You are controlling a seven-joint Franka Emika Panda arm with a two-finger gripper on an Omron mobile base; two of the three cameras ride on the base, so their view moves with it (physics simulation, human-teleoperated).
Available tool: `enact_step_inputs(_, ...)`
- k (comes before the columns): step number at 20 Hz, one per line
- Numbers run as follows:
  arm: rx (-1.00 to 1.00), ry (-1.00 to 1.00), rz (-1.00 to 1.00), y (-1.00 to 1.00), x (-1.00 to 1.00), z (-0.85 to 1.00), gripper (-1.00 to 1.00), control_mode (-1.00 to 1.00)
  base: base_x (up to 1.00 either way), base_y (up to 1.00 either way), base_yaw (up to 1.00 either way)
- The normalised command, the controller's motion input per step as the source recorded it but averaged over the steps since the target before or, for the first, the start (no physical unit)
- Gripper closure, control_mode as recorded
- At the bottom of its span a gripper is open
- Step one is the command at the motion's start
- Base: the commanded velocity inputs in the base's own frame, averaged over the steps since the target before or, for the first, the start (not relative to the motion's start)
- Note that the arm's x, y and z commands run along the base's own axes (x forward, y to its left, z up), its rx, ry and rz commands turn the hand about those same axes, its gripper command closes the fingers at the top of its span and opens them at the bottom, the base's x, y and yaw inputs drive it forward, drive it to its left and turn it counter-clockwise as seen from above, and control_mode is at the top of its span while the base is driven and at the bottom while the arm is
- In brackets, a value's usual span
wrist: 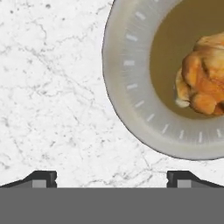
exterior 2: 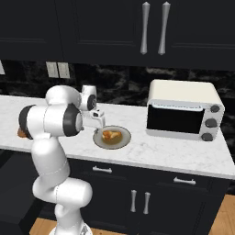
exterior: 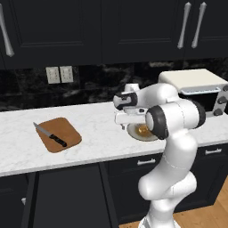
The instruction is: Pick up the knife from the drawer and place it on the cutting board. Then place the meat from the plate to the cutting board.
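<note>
Hand view crops plate & meat at right edge; arm hides part of plate in left base view.

- My arm is glossy white, built from fat rounded segments that bulge at each bend.
- Dark grey, near-black rings and round caps mark my joints; one big dark disc faces each base camera.
- My wrist ends in a white block with a dark round cap on its side.
- My gripper has two small dark fingertips, each with a lighter grey square face.
</note>
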Motion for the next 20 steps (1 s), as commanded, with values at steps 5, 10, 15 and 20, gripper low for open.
enact_step_inputs(5, 0.0, -0.37, -0.06, -0.4, -0.81, -0.06, -1.0, -1.0, 0.0, 0.0, 0.0)
enact_step_inputs(10, -0.07, -0.02, -0.1, -0.07, 0.31, 0.01, -1.0, -1.0, 0.0, 0.0, 0.0)
enact_step_inputs(15, -0.04, 0.09, -0.11, -0.37, 0.68, 0.09, -1.0, -1.0, 0.0, 0.0, 0.0)
enact_step_inputs(20, 0.03, 0.03, -0.05, -0.59, 0.17, 0.18, -1.0, -1.0, 0.0, 0.0, 0.0)
